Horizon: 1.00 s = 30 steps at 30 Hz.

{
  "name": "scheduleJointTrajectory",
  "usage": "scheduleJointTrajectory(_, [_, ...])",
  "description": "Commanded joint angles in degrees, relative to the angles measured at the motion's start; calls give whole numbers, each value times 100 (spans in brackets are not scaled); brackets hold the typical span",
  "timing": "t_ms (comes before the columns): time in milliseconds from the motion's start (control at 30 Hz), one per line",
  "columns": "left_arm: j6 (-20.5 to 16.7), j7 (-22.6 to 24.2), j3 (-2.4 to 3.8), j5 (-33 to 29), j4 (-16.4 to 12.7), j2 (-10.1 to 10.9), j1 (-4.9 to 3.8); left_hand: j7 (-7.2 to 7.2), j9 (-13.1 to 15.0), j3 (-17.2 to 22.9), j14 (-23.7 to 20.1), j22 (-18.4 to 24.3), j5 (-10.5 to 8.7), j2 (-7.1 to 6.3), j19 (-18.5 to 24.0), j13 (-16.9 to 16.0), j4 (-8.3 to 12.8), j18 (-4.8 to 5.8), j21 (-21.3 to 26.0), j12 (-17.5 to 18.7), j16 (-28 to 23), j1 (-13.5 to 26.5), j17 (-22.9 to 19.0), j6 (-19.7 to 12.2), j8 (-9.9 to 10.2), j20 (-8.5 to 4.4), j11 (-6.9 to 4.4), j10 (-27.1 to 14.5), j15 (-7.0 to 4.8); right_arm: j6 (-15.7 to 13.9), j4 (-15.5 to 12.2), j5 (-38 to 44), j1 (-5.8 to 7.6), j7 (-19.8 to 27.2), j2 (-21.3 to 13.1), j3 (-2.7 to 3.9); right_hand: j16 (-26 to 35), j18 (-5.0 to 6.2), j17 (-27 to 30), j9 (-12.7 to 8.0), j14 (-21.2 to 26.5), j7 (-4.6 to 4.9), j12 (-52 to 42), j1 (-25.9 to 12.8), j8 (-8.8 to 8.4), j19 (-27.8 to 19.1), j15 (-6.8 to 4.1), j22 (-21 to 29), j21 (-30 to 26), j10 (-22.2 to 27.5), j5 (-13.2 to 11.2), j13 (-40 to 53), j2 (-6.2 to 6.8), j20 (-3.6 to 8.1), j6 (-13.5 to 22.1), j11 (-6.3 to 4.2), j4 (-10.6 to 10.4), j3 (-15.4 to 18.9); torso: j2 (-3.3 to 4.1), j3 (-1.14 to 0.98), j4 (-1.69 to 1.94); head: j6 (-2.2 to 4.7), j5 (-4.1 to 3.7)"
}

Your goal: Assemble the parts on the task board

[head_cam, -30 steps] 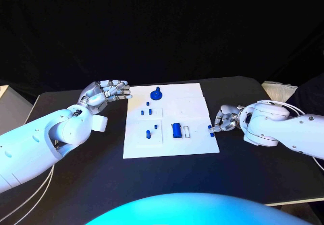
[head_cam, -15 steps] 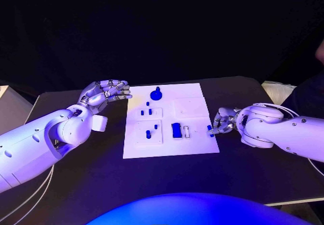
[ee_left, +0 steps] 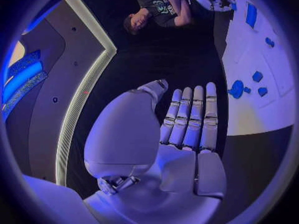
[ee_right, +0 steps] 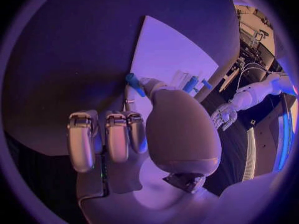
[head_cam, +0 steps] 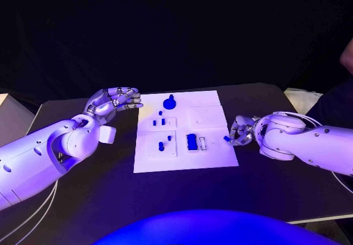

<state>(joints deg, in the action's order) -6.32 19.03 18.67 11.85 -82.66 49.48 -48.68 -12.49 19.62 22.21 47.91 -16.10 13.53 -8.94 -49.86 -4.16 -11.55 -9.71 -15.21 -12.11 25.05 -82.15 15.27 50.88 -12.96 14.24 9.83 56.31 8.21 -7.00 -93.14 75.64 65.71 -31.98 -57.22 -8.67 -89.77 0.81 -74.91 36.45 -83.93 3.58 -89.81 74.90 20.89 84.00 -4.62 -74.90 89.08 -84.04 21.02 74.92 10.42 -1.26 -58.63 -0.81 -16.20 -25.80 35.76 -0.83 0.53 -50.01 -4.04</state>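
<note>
The white task board [head_cam: 215, 158] lies in the middle of the black table. Standing on it are a round blue part with a peg [head_cam: 170, 102], a larger blue block [head_cam: 192, 142] and several small blue parts [head_cam: 161, 146]. My right hand [head_cam: 243, 130] hovers at the board's right edge, pinching a small blue part [head_cam: 227, 138] between thumb and a finger. The right wrist view has that part [ee_right: 132, 82] at the fingertips, over the board's edge [ee_right: 163, 55]. My left hand [head_cam: 114, 100] is raised beside the board's far left corner, holding nothing, its fingers [ee_left: 194, 115] stretched out.
A white object [head_cam: 303, 97] sits at the table's far right corner, and a pale box edge [head_cam: 6, 109] shows at the far left. Bare black tabletop [head_cam: 184, 194] lies in front of the board.
My right hand has shifted slightly down and towards the board with the small blue part in its pinch. The left hand has stayed in place.
</note>
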Motion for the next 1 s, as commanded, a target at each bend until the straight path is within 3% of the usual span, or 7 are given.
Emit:
scheduleJointTrajectory(33, [78, 21, 2, -5, -10, -1, 8, -17, -5, 3, -39, 8, 3, -24, -41, 10, -37, -53, 26, 37, -32, -19, 5, -23, -12, 13, 24, -25, 11, -251, -35, -19, -29, -9, -6, -15, -23, -69, -1509, 249, -607, -30, -19, -308, 178, 590, -14, -1494, 28, -596, 213, 1508, 8, 25, 47, -28, 743, -991, -2, -4, -1, 1, 2])
scheduleJointTrajectory(167, [78, 18, 2, -5, -10, 1, 8, -23, -9, -2, -40, 10, 2, -27, -43, 10, -43, -54, 29, 40, -32, -15, 6, -34, -7, 14, 27, -28, 13, -343, -79, -163, -30, 0, -26, -15, -23, -71, -1509, 373, -607, -27, -19, -576, 257, 591, -13, -1496, 36, -596, 270, 1508, -12, 15, 96, -27, 1039, -1382, -3, 0, 1, 1, 9])
scheduleJointTrajectory(400, [78, 15, 2, -5, -10, 3, 8, -23, -9, -2, -40, 10, 2, -27, -43, 10, -43, -54, 29, 40, -32, -15, 6, -34, -7, 14, 27, -28, 13, -453, -174, -310, -23, 1, -78, -9, -23, -71, -1509, 435, -607, -15, -19, -761, 293, 591, -8, -1496, 37, -596, 315, 1508, -18, 11, 116, -20, 1213, -1556, -4, 0, -7, 1, 15])
scheduleJointTrajectory(733, [87, 4, 2, -5, -17, 4, 8, -23, -9, -2, -40, 10, 2, -27, -43, 10, -43, -54, 29, 40, -32, -15, 6, -34, -7, 14, 27, -28, 13, -675, -490, -811, 48, -6, -54, 3, -23, -67, -1509, 501, -607, -57, -19, -1195, 342, 588, -25, -1491, 17, -596, 264, 1508, 87, 18, 92, -46, 1241, -1373, -3, 0, 0, 1, 11])
scheduleJointTrajectory(833, [89, 2, 2, -5, -18, 5, 8, -23, -9, -2, -40, 10, 2, -27, -43, 10, -43, -54, 29, 40, -32, -15, 6, -34, -7, 14, 27, -28, 13, -706, -516, -949, 54, -13, 38, 3, -23, -65, -1509, 498, -607, -70, -19, -1333, 331, 587, -33, -1489, 9, -596, 129, 1508, 99, 25, 80, -56, 1212, -1232, -3, 1, -4, 1, 3])
scheduleJointTrajectory(1000, [96, 1, 2, -5, -22, 0, 8, -31, -14, -6, -45, 15, 4, -26, -47, 10, -52, -54, 36, 46, -34, -14, 9, -46, -1, 15, 33, -33, 16, -736, -473, -1056, 56, -25, 213, -1, -23, -63, -1509, 496, -607, -72, -19, -1354, 329, 584, -35, -1485, -5, -596, 106, 1508, 103, 27, 75, -57, 1210, -1206, -6, 5, -9, 1, -6])
